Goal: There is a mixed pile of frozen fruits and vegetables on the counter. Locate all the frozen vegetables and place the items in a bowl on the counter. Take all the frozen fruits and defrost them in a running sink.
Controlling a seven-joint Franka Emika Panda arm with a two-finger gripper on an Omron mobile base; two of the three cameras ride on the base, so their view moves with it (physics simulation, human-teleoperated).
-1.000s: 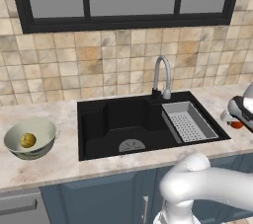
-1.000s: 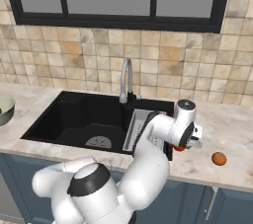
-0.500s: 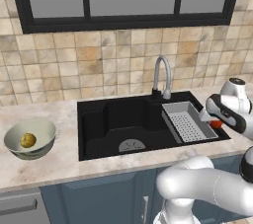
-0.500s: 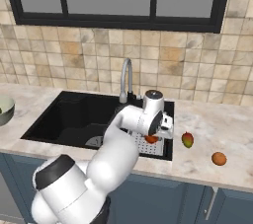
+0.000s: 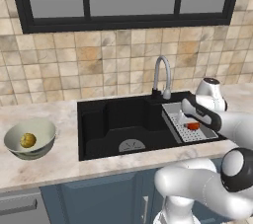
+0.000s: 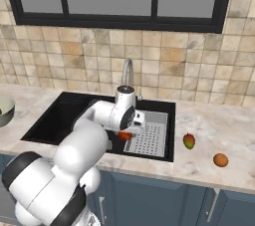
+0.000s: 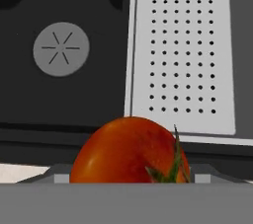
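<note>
Fingers pinch red tomato [image 7: 129, 150] with green stem, over sink [image 5: 111, 119] tray [image 7: 183, 50]; far off, bowl [image 5: 39, 131] holds yellowish piece [image 5: 27, 140].

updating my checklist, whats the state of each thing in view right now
red round tomato: gripped in the hand, above the sink
pale grey-green bowl: upright on the counter, holding one yellowish piece
black sink basin: no produce inside
chrome faucet: no water visible
red-green mango: on the counter
orange ball: on the counter
</note>
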